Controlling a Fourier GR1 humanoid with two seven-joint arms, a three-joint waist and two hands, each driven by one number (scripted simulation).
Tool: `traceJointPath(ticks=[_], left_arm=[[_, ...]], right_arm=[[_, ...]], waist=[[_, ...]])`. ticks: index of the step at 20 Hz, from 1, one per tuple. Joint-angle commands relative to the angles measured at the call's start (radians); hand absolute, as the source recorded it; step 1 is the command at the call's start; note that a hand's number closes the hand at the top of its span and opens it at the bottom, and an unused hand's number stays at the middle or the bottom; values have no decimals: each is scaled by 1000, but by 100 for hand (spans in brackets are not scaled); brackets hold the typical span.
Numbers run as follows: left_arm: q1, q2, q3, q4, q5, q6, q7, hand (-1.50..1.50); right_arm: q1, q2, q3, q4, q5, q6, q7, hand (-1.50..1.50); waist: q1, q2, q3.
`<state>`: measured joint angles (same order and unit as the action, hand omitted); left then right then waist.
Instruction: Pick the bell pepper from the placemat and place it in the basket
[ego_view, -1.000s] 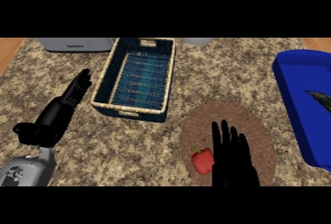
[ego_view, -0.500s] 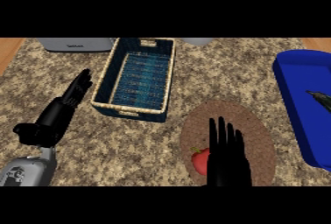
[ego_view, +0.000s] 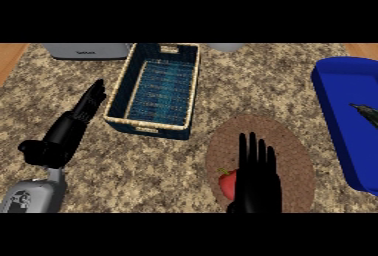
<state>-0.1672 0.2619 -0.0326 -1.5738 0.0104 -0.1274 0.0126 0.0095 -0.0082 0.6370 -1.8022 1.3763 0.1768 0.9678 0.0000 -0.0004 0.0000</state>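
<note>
A red bell pepper (ego_view: 227, 183) lies on the round brown placemat (ego_view: 288, 155) at the lower middle. My right hand (ego_view: 255, 175) sits just right of the pepper and partly over it, fingers straight and pointing away, open; the right part of the pepper is hidden behind it. The dark blue basket (ego_view: 116, 112) with a tan woven rim stands to the upper left of the mat and holds nothing. My left hand (ego_view: 90, 104) rests open at the left, fingers up, close to the basket's left wall.
A large blue bin (ego_view: 334, 115) lines the right edge with a dark object (ego_view: 366, 113) inside. A grey appliance (ego_view: 85, 50) stands at the back left and a pale object (ego_view: 224, 47) at the back middle. Speckled counter (ego_view: 148, 165) stretches between basket and mat.
My right hand has slid slightly toward the pepper and higher in the view, covering more of it. The left hand and the basket have not moved.
</note>
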Motion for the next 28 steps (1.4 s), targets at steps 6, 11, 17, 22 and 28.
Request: traceJointPath(ticks=[6,11,17,22,28], left_arm=[[-11,3,44,-61,1,-32,52,0],[2,-56,8,-58,-54,-18,38,0],[6,-16,67,-30,-16,-83,1,0],[48,-54,55,-51,-37,-66,-9,0],[-4,-41,70,-37,-32,-77,18,0]], right_arm=[[11,-18,-98,154,-21,-92,-45,-150],[55,-18,-65,-18,-62,44,-15,-150],[-36,-18,-150,181,-153,9,-112,150],[60,-71,-76,187,-108,-76,-130,150],[-86,-57,-40,265,-42,48,-120,150]], waist=[[3,0,0],[-2,-1,0],[3,1,0],[0,0,0],[5,0,0]])
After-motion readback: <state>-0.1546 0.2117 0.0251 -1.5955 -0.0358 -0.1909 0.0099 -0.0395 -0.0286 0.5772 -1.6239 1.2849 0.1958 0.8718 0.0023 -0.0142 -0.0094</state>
